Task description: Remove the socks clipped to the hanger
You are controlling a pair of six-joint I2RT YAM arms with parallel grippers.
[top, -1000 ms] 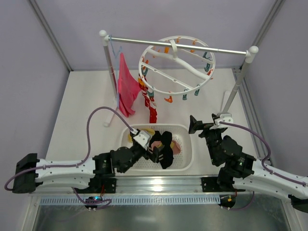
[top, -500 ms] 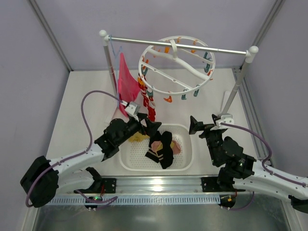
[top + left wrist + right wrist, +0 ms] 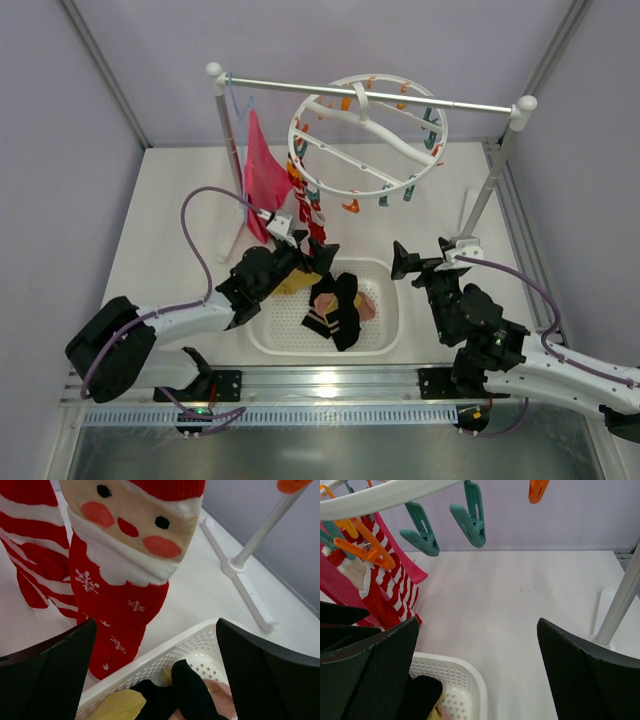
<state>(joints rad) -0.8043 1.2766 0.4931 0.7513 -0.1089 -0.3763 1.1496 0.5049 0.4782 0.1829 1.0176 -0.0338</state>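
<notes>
- Moved since a second ago from over the white perforated plastic basket (image 3: 395, 310) to just beside the red-and-white striped fabric socks (image 3: 316, 226): left gripper (image 3: 316, 252), jaws wide apart, holding nothing.
- Clipped at the left rim of the white round spoked plastic hanger (image 3: 385, 138).
- In the basket: black sock (image 3: 340, 305).
- Right of the basket: right gripper (image 3: 402, 260), jaws spread, empty.

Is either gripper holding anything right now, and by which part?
Nothing is held. The left gripper is open in front of the hanging red Santa-face fabric sock; the right gripper is open and empty.
</notes>
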